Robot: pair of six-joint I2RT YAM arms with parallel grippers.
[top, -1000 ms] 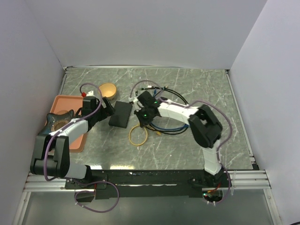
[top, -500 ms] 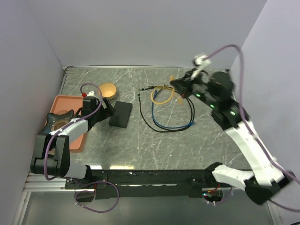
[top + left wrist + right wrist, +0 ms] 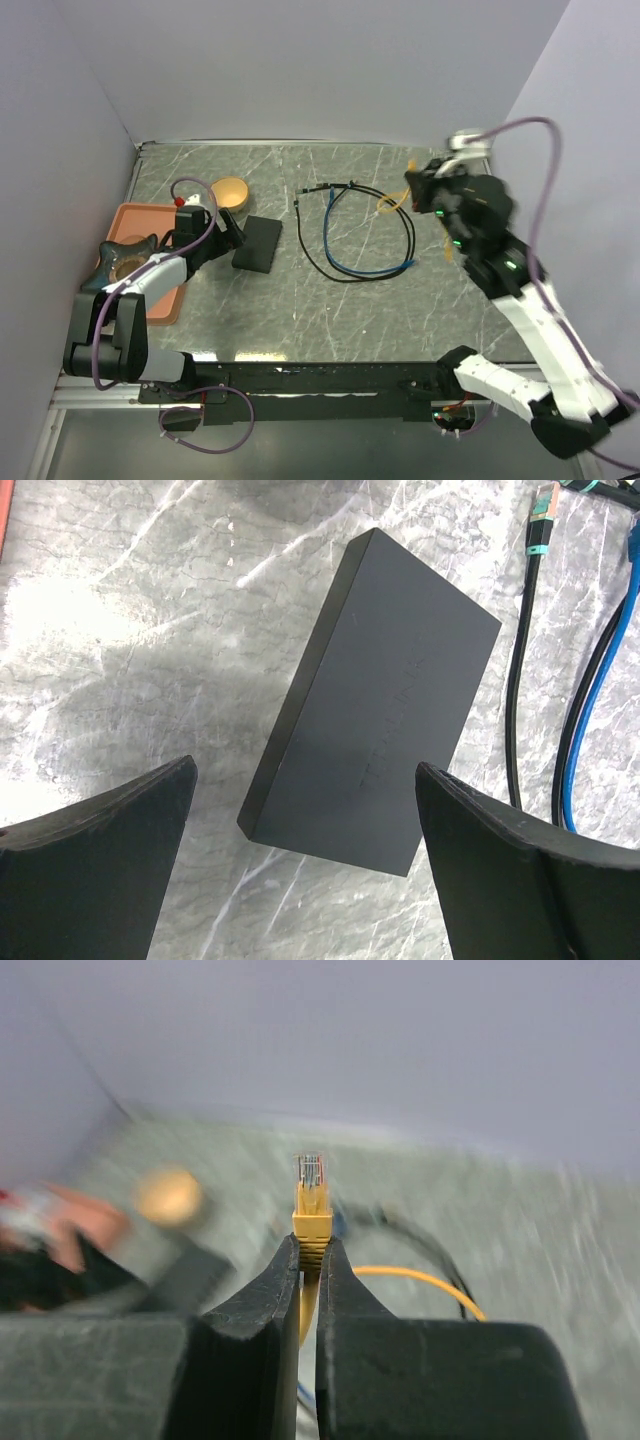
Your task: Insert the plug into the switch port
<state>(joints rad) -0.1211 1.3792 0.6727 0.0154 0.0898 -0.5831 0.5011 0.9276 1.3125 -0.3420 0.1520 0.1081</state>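
The switch (image 3: pixel 258 244) is a flat matte-black box lying on the marble table; its sockets do not show. In the left wrist view the switch (image 3: pixel 375 745) lies just ahead of my left gripper (image 3: pixel 305 880), which is open and empty, not touching it. My left gripper (image 3: pixel 228 238) sits at the switch's left side. My right gripper (image 3: pixel 415 185) is raised at the far right, well away from the switch. It is shut on the yellow plug (image 3: pixel 311 1205), which sticks out past the fingertips (image 3: pixel 285 1260), with the yellow cable (image 3: pixel 420 1280) trailing behind. That view is motion-blurred.
A black cable and a blue cable (image 3: pixel 365 270) loop on the table right of the switch; the black cable's plug (image 3: pixel 540 510) lies near the switch's far corner. An orange tray (image 3: pixel 150 300) holding a dark object and a wooden bowl (image 3: pixel 230 192) are at the left. Walls enclose three sides.
My right arm has swung up and away from beside the switch to the far right, carrying the yellow plug and cable off the table. My left arm and the switch have not moved.
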